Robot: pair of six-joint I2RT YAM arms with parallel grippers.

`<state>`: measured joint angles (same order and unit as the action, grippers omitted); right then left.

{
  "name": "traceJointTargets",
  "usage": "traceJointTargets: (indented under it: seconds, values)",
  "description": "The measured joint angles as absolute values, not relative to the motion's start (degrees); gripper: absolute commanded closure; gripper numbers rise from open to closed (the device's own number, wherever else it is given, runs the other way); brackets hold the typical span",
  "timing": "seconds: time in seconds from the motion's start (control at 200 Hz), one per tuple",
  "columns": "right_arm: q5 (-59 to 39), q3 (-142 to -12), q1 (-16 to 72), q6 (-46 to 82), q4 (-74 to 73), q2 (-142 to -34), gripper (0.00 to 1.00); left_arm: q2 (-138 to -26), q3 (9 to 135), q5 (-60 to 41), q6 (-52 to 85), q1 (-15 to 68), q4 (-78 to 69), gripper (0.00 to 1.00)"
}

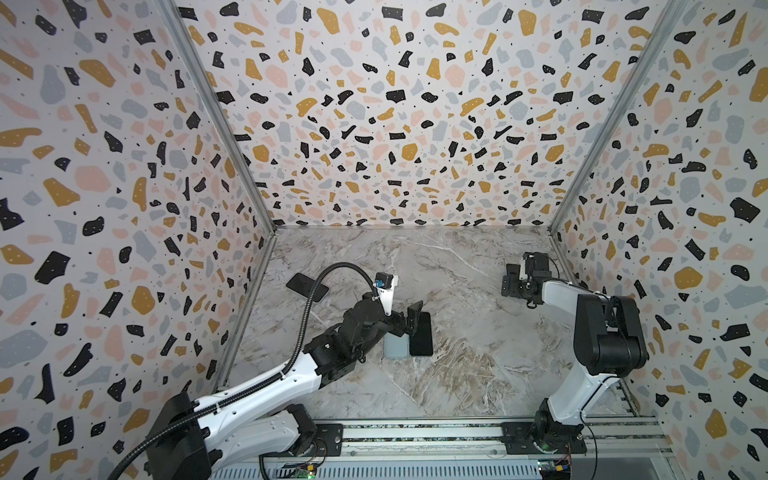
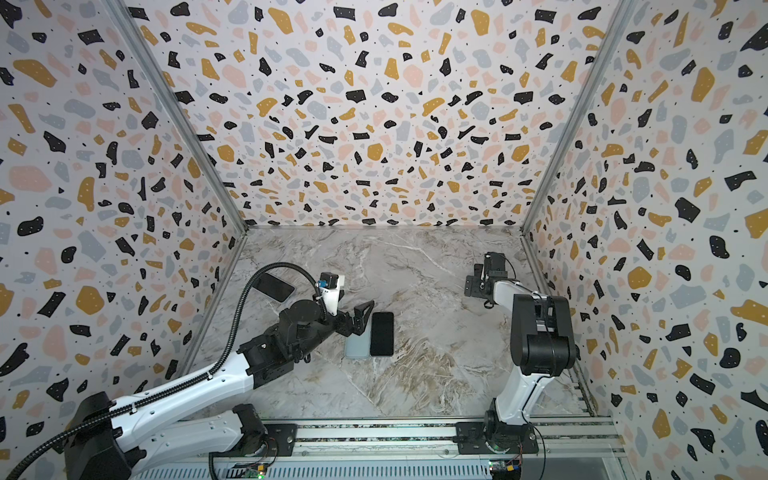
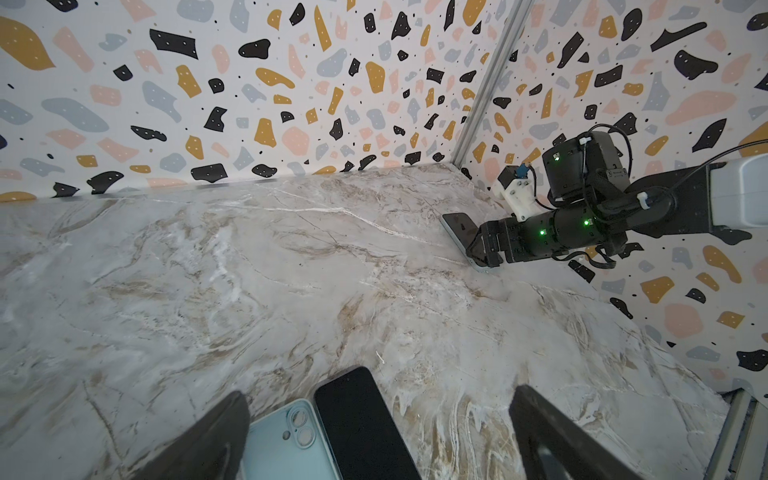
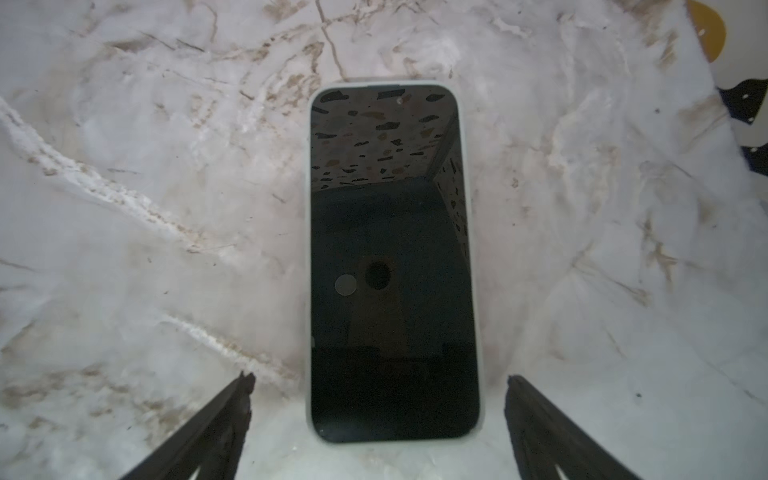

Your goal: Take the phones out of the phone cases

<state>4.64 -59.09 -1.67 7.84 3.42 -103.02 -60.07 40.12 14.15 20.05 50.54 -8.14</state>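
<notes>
**Before the case comes off: 2 arms, 3 phones**

As the marble table (image 1: 457, 374) is read from left to right, a dark phone (image 1: 307, 286) lies alone at its left edge. Next, the left arm (image 1: 266, 382) stretches low from its near base toward the middle. The left gripper (image 2: 362, 319) hangs spread and empty above a pale blue case (image 2: 356, 347), which shows camera openings and looks empty. A black phone (image 2: 381, 334) lies touching that case's right side.

At far right, the right arm (image 1: 606, 328) stands upright from its base, folds at the elbow and points its wrist down. The right gripper (image 4: 380, 379) is spread wide, with 1 finger on each side of the cased phone (image 4: 392, 266), clear of both long edges. That phone lies flat, screen up, toward the table's far right corner, seated in a pale case (image 4: 309, 332).

Judged by looks, the phone is stiff, glassy, slick and fairly dense. The case should be light and pliable, clinging at its 4 corners. Lying flat, the pair offers only thin edges. The likeliest hold seems a pinch across the long sides to lift, then the lip peeled back at 1 corner.
</notes>
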Motion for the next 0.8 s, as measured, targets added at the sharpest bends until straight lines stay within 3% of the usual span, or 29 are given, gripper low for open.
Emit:
traceJointTargets:
  seconds: [0.796]
  values:
    - [3.42, -65.78, -3.79, 6.92, 1.83, -111.44, 0.13, -59.83, 40.10, 15.75, 20.03, 50.54, -7.27, 0.00]
